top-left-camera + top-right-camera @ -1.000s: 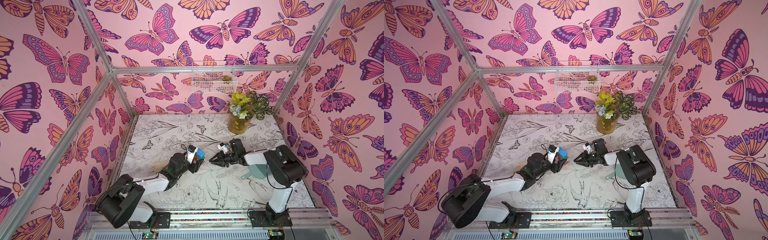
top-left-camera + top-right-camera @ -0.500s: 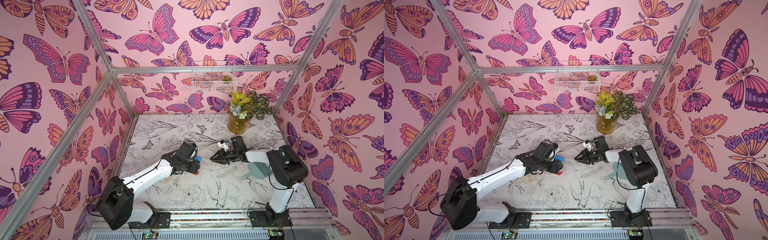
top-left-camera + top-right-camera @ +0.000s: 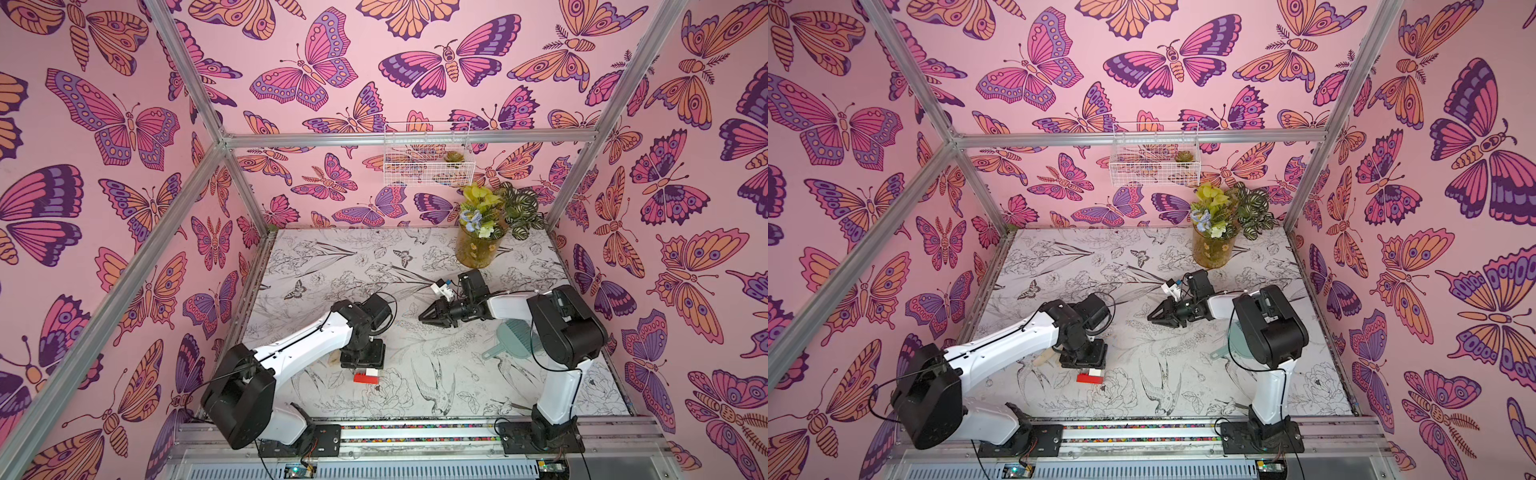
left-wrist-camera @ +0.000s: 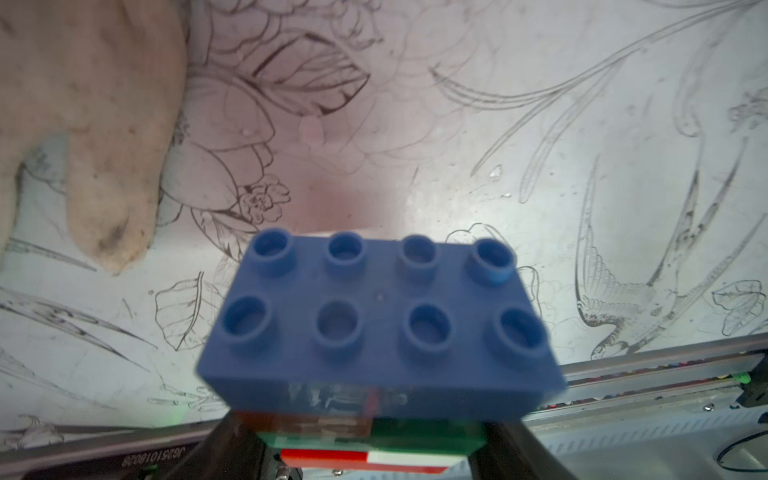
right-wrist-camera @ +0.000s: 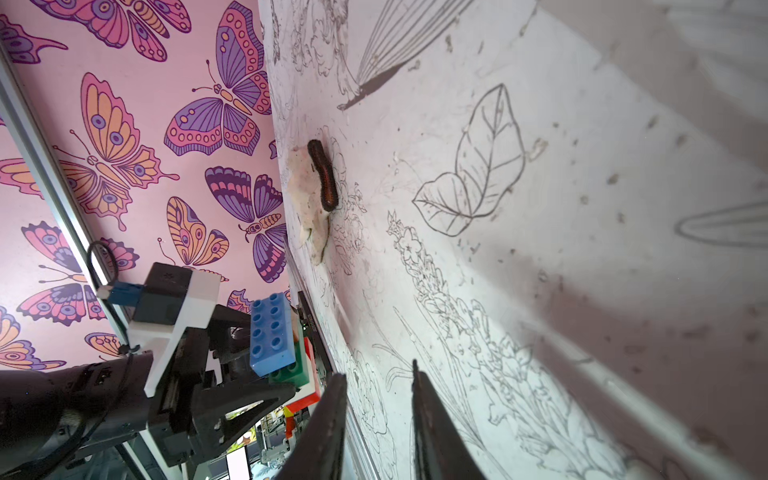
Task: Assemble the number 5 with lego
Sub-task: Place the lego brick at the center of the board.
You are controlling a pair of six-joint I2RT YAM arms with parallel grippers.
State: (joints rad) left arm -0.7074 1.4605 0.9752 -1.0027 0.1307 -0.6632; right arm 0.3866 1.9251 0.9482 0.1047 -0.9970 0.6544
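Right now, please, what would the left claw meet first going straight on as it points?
Likely the white floral-print table, close below; the red plastic brick under the left claw's lego stack would touch first.

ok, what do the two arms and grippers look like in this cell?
Both arms match: the left arm and right arm have white link shells, bulky black joint housings and thin black cables looped outside. The left gripper and right gripper are black, with tapering fingers. Each wrist carries a white camera mount with a blue plug.
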